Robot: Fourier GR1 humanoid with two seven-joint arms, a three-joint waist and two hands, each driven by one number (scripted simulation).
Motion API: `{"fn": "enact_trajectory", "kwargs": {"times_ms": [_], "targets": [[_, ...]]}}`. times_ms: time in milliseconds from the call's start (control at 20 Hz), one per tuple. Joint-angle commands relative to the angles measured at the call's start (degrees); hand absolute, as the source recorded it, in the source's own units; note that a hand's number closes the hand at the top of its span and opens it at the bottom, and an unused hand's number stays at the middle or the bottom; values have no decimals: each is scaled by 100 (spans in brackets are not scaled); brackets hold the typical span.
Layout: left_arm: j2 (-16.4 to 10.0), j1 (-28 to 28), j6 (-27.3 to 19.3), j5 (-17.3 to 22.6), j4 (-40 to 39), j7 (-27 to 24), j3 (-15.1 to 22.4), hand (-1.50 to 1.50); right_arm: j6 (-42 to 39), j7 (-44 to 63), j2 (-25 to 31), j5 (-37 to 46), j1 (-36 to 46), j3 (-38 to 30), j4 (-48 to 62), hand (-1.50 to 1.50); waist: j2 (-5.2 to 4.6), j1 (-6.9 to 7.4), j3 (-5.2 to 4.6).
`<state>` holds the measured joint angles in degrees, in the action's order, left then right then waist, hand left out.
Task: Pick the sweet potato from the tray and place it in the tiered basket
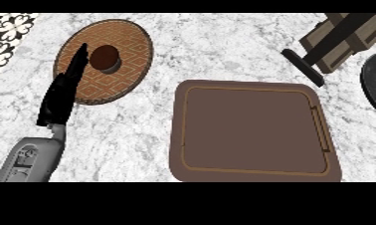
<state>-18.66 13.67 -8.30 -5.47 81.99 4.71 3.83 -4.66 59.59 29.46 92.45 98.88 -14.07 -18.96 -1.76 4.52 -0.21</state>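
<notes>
Reddish-brown, rounded sweet potato (105, 56) sits on the round patterned tray, left hand (60, 97) beside it, fingers (77, 63) straight and pressed together.

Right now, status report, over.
Left hand open, resting by round tray; right hand out of view. Round tray holds sweet potato. Dark brown lump at round tray's centre.

Left of the tray (178, 134), the left hand (62, 94) is covering part of the left rim of the round tray (121, 37), and its forearm is running off the lower edge. Right of the tray, a dark round object (369, 82) is being cut by the edge, and the right hand (303, 67) is out of view.
</notes>
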Motion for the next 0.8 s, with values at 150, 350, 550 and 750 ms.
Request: {"fn": "enact_trajectory", "kwargs": {"times_ms": [150,350,550,750], "targets": [[109,-165,-120,-90,-106,-159,-18,0,-92,98,401,270,-37,80,572,150,26,-79,11],[90,-282,-119,-132,198,1,8,0,-270,-136,340,85,24,-84,702,150,77,-105,16],[4,-289,75,65,-38,-222,-196,0,-151,-570,667,-255,-67,-421,726,150,58,-152,15],[36,-98,-62,-84,44,51,-185,0,334,-663,598,-538,-483,-689,671,150,61,-191,22]]}}
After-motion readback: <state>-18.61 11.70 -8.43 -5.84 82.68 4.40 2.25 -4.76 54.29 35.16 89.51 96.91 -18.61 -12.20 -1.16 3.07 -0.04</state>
